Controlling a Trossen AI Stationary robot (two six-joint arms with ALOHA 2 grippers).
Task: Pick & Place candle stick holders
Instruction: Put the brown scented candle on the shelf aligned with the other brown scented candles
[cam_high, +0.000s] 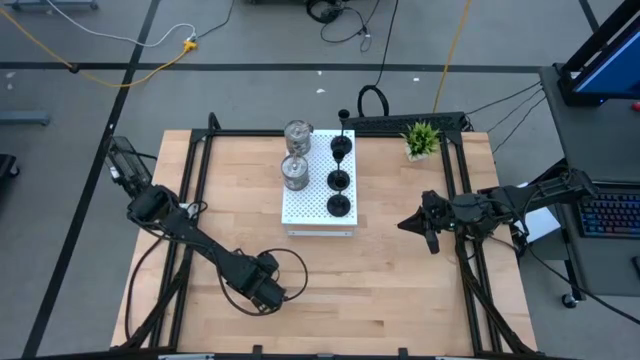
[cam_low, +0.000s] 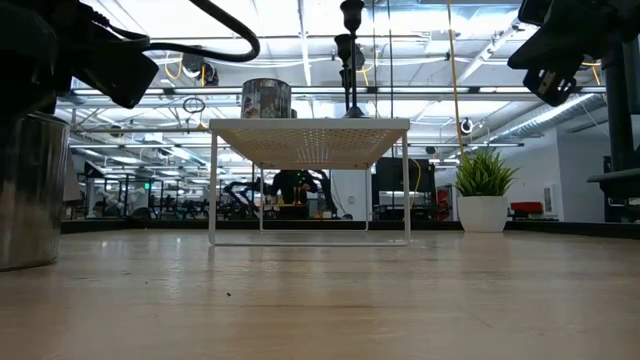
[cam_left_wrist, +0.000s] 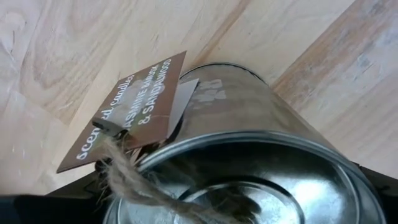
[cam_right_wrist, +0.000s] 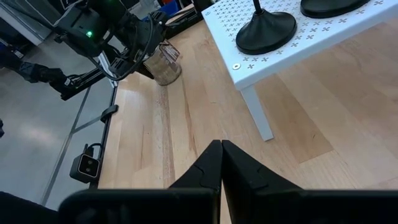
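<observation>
Near the tabletop's front edge, the left gripper (cam_high: 268, 292) is around a silver holder (cam_right_wrist: 163, 66); whether it grips cannot be told. Its brown tag (cam_left_wrist: 127, 112) reads "scented candle". The right gripper (cam_right_wrist: 221, 163), near the right edge, is clenched.

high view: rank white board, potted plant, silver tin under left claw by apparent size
1. White board, clearly largest.
2. Potted plant.
3. Silver tin: hidden beneath the left claw, so it cannot be ranked.

Wooden table (cam_high: 400, 300): white board (cam_high: 310, 205), plant (cam_high: 421, 140), silver holder (cam_right_wrist: 163, 67).
</observation>
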